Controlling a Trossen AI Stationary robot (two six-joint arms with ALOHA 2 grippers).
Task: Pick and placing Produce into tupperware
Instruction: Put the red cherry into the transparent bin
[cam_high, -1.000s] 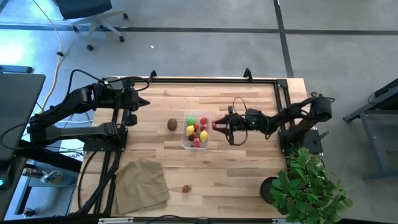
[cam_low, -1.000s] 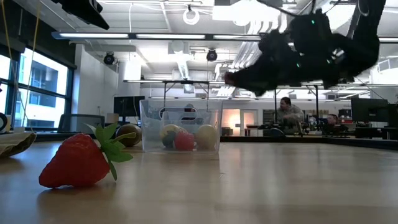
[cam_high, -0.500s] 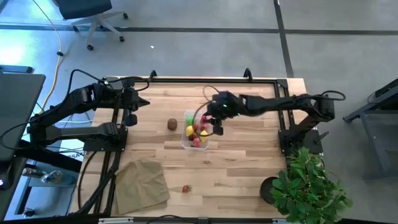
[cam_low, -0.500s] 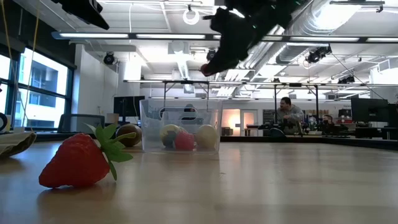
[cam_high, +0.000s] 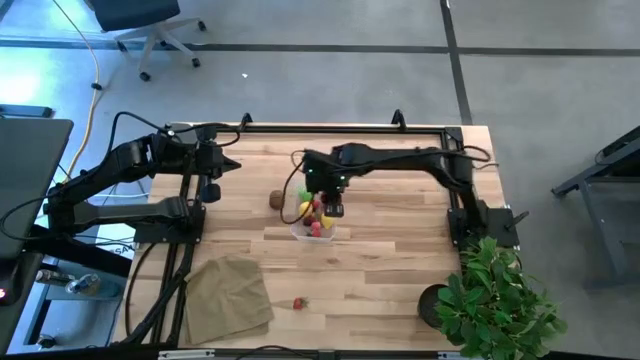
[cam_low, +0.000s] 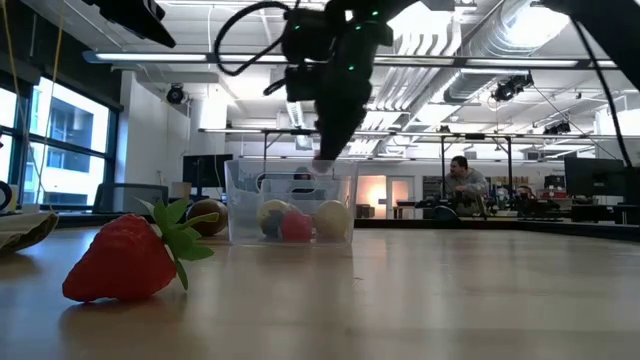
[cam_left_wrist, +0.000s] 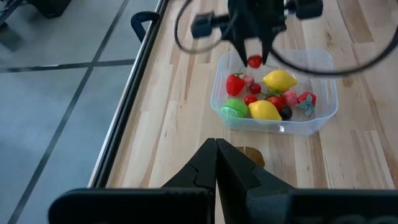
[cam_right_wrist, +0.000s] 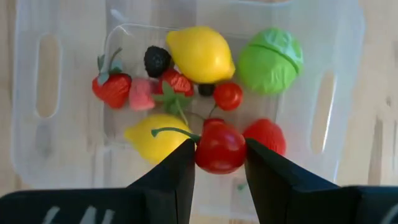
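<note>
The clear tupperware (cam_high: 297, 231) stands mid-table, holding yellow lemons (cam_right_wrist: 200, 53), a green ball (cam_right_wrist: 270, 60), strawberries and small berries. My right gripper (cam_high: 328, 206) hangs over it, pointing down, shut on a small red cherry (cam_right_wrist: 221, 149) with a green stem. A brown kiwi (cam_high: 276, 199) rests on the wood just left of the tub. A lone strawberry (cam_high: 298, 303) lies near the table's front edge. My left gripper (cam_high: 232, 165) waits shut at the far left, above the table. My right gripper pinches the red cherry by its two opposite sides (cam_right_wrist: 202, 151) between its two fingers. The fingers come from above, pointing steeply down. The cherry hangs clear above the fruit in the tub (cam_left_wrist: 255, 61), and its green stem (cam_right_wrist: 171, 132) sticks out sideways.
A tan cloth (cam_high: 230, 295) lies at the near left corner. A leafy potted plant (cam_high: 495, 300) stands off the table's near right corner. A black rail (cam_high: 340, 127) runs along the far edge. Bare wood lies right of the tub.
My right gripper has swung from the table's right side toward the left, tipping from nearly level to steeply down. It kept the red cherry and now hangs over the tupperware. My left arm has kept still.
</note>
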